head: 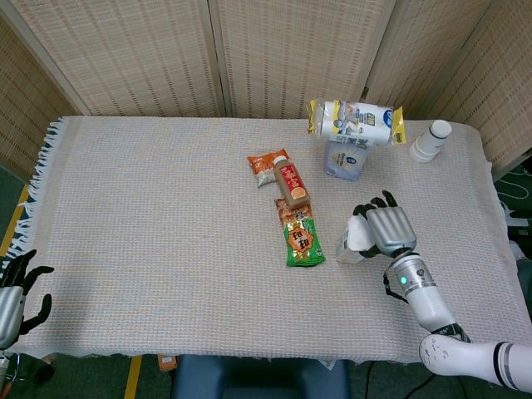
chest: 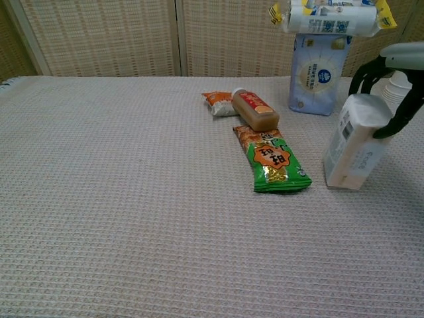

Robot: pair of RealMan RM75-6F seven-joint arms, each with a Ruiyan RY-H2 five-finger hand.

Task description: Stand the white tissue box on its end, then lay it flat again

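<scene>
Head view: white tissue box (head: 353, 241) is held nrly upright just off the counter (head: 150, 208), R of centre, just R of the green snack pack (head: 300, 241). Right hand (head: 388, 231) sits over the box's top end, dark fingers (head: 370, 206) curled down round the top, gripping it; arm runs off to lower R corner. Left hand (head: 15, 291) is at far lower L edge, off the counter cloth, fingers spread apart, holding nothing. Mid-counter: brown bottle w/ red label (head: 292, 186) lying down, orange snack pack (head: 268, 165) just behind it, touching or nrly so. Back R: blue-white tissue pack (head: 344, 160) standing, w/ a long yellow-ended wipes pack (head: 356, 121) laid across its top. White cup stack (head: 431, 140) near the back R corner.

Chest view: white tissue box (chest: 354, 147) on its end, tilted a bit, top leaning R; bottom end just off the counter (chest: 119, 218), barcode side facing L. Right hand (chest: 397, 83) at the R frame edge, dark fingers (chest: 363, 71) arched over the box top, one on the L side, another (chest: 397, 119) down the R side, so the top is clasped between them. Green snack pack (chest: 271, 159) lies flat just L of the box, apart from it. Brown bottle (chest: 254, 110) behind the green pack, orange snack pack (chest: 218, 103) at its L. Blue-white tissue pack (chest: 317, 73) upright behind, wipes pack (chest: 331, 18) on top. White cup stack (chest: 397, 86) partly hidden behind the hand. Left hand not seen here.
</scene>
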